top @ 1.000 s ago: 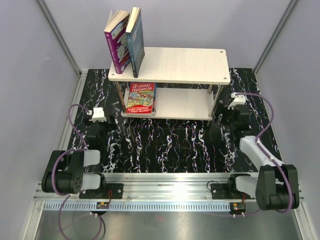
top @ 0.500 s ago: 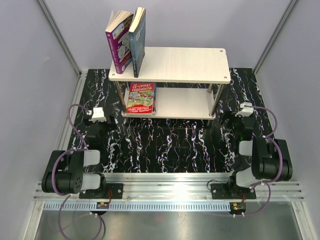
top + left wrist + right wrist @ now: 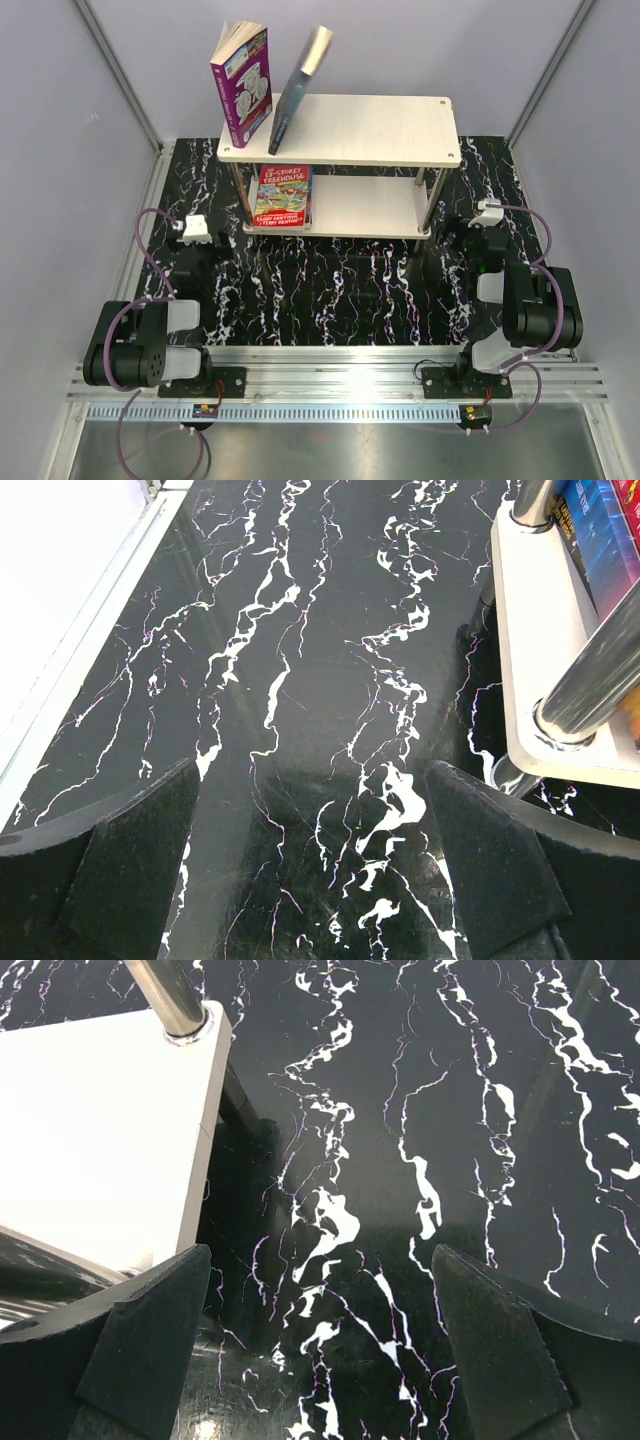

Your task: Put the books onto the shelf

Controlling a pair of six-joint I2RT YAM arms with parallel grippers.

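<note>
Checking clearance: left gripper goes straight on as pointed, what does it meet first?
Probably the table top; the left gripper is open and angled at it. The shelf sits right of that line.

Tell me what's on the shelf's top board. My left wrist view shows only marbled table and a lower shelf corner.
Observer: Two books stand at the left end of the shelf: a purple book upright, and a dark teal book leaning right, away from it.
Operator: I glimpse a cover on the lower board. Which one?
Observer: The red Treehouse book, lying flat at the left end.
Operator: Is the right gripper carrying anything?
Observer: No. The right gripper is open and empty, over the table by the shelf's right side.
</note>
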